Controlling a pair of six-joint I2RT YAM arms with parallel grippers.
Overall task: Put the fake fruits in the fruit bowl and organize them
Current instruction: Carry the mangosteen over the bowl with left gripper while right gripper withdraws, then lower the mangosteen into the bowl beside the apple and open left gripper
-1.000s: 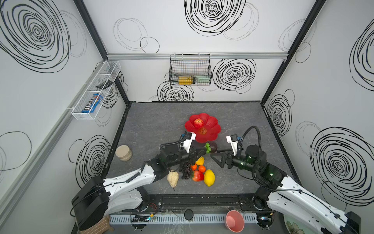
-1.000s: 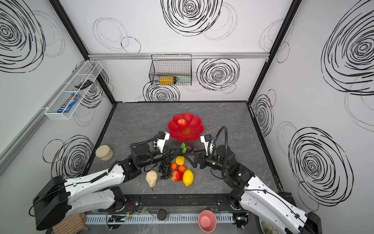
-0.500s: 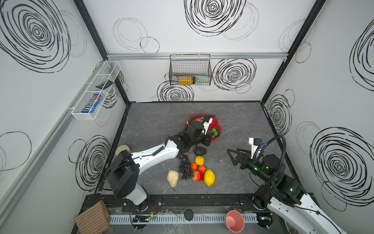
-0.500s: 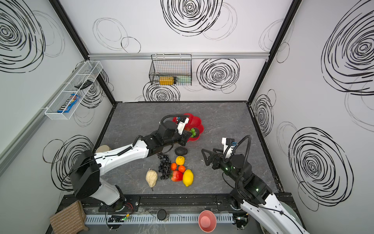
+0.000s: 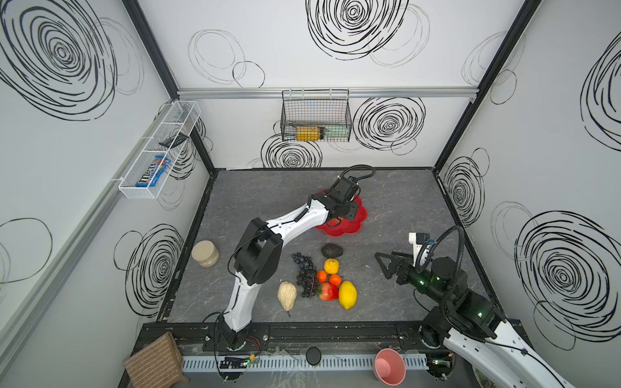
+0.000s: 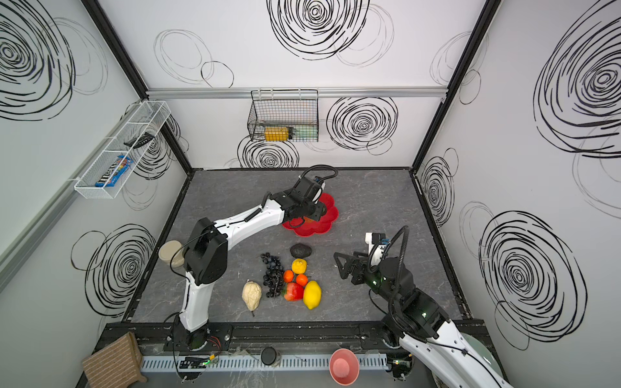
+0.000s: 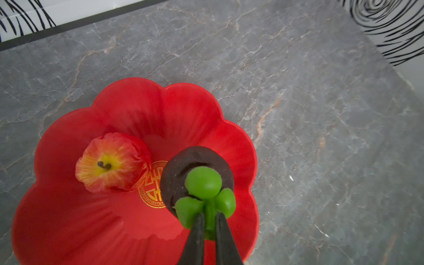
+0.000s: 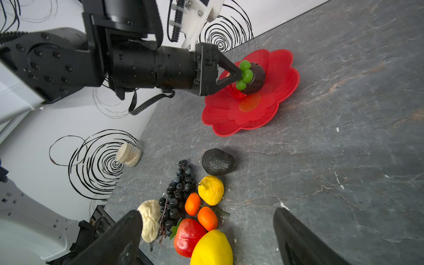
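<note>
My left gripper (image 7: 210,215) is shut on the green stem of the dark mangosteen (image 7: 181,169), holding it over the red flower-shaped fruit bowl (image 7: 183,110) beside the red apple (image 7: 112,165) lying in it. In a top view the arm hides most of the fruit bowl (image 5: 356,223). On the table lie the avocado (image 5: 332,250), a small lemon (image 5: 331,266), two oranges (image 5: 321,276), a strawberry (image 5: 327,291), a large lemon (image 5: 347,295), grapes (image 5: 305,275) and a cream wrinkled fruit (image 5: 287,295). My right gripper (image 5: 381,265) stands open and empty, right of the pile.
A cork-lidded jar (image 5: 205,253) stands at the table's left edge. A pink cup (image 5: 389,366) and a woven cloth (image 5: 154,362) lie off the front rail. A wire basket (image 5: 316,116) hangs on the back wall and a white shelf (image 5: 158,158) on the left wall.
My left gripper carried the mangosteen from beside the fruit pile back to the bowl. My right gripper drew away to the right and stayed open.
</note>
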